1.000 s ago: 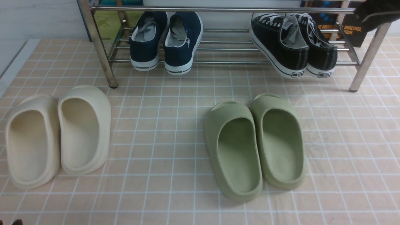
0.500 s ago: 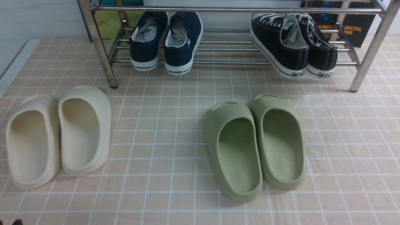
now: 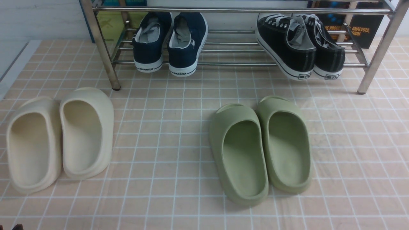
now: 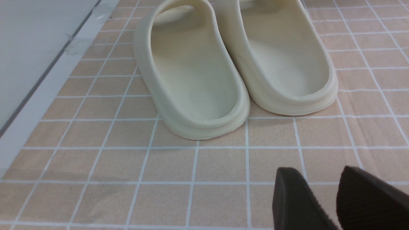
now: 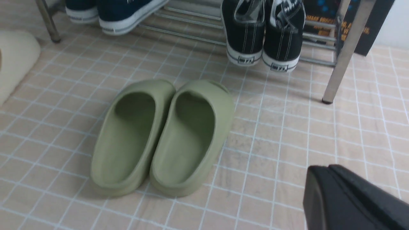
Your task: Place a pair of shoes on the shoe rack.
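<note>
On the shoe rack (image 3: pixel 236 64) ahead of me, the pair of shoes (image 3: pixel 300 48) sits right and the slip-on sneakers (image 3: pixel 185 44) left. On the surface (image 3: pixel 159 143) before it lie the left slipper pair (image 3: pixel 86 127) and the right slipper pair (image 3: pixel 243 153).

The scene is brightly and evenly lit; soft shadows are thrown beneath the green slippers (image 3: pixel 243 153). Glare is seen on the shoe rack (image 3: pixel 223 10). The right wrist view is slightly blurred.

My front camera looks forward, down at shoe rack (image 3: pixel 243 10). Left wrist camera close to cream slippers (image 4: pixel 191 73). Right wrist camera shares green slippers (image 5: pixel 134 134), shoe rack with front.
</note>
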